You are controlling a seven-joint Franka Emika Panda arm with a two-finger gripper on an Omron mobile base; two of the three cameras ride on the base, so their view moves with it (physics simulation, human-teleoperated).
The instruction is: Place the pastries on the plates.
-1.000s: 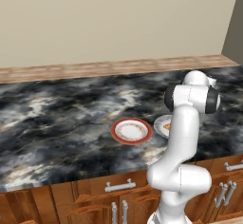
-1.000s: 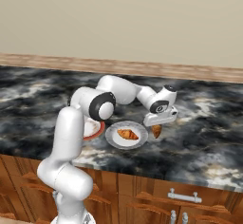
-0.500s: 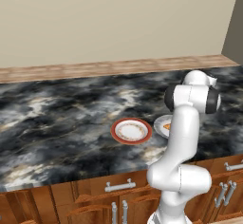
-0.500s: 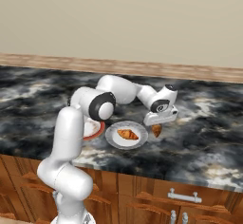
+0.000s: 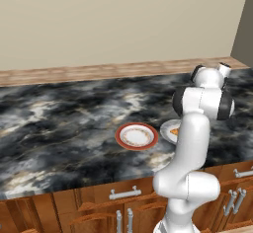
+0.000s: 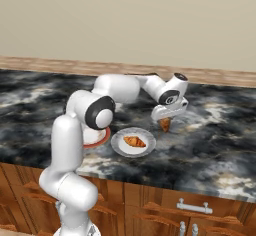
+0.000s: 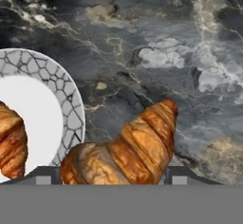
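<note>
The claw (image 6: 165,122) is closed on a golden-brown ridged croissant (image 6: 165,124), carried just above the dark marbled stone counter (image 6: 210,135). A second brown croissant (image 6: 134,141) already lies on the pale grey-white round plate (image 6: 133,143) near the front edge, so this one probably belongs on the red-rimmed patterned plate (image 5: 137,136) beyond it. Best to raise it first and pass over the filled plate. Toward the back edge the counter offers open room.

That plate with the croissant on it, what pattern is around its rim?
The plate has a grey cracked-stone mosaic rim around a plain white centre, clearest in the hand view.
</note>
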